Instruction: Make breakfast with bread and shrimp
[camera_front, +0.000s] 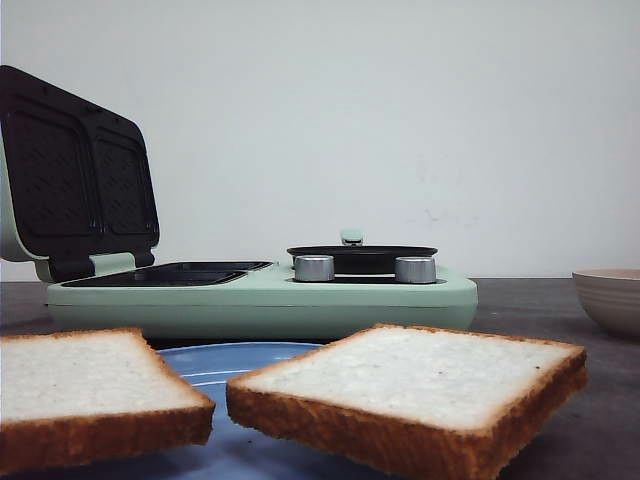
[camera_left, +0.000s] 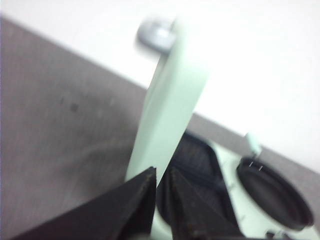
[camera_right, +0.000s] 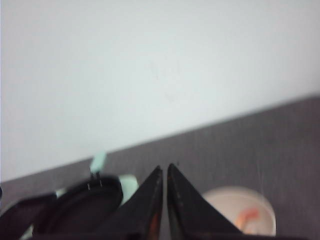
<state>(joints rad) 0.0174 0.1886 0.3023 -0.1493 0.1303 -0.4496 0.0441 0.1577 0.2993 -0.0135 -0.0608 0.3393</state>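
Note:
Two slices of white bread with brown crusts lie on a blue plate (camera_front: 235, 365) at the very front, one at the left (camera_front: 85, 385) and one at the right (camera_front: 420, 385). An orange-pink shrimp piece (camera_right: 248, 216) shows faintly inside a pale bowl (camera_right: 260, 202), which stands at the right edge of the front view (camera_front: 610, 295). My left gripper (camera_left: 162, 172) is shut and empty, seen against the upright lid (camera_left: 172, 107) of the green sandwich maker. My right gripper (camera_right: 165, 169) is shut and empty, above the table between the small pan and the bowl. Neither gripper shows in the front view.
The mint-green sandwich maker (camera_front: 260, 295) stands mid-table, lid (camera_front: 75, 175) raised at the left over dark grill plates (camera_front: 170, 272). A small black pan (camera_front: 362, 256) with a green handle sits on its right half behind two silver knobs (camera_front: 314, 267). It shows in both wrist views (camera_left: 272, 192) (camera_right: 82, 205).

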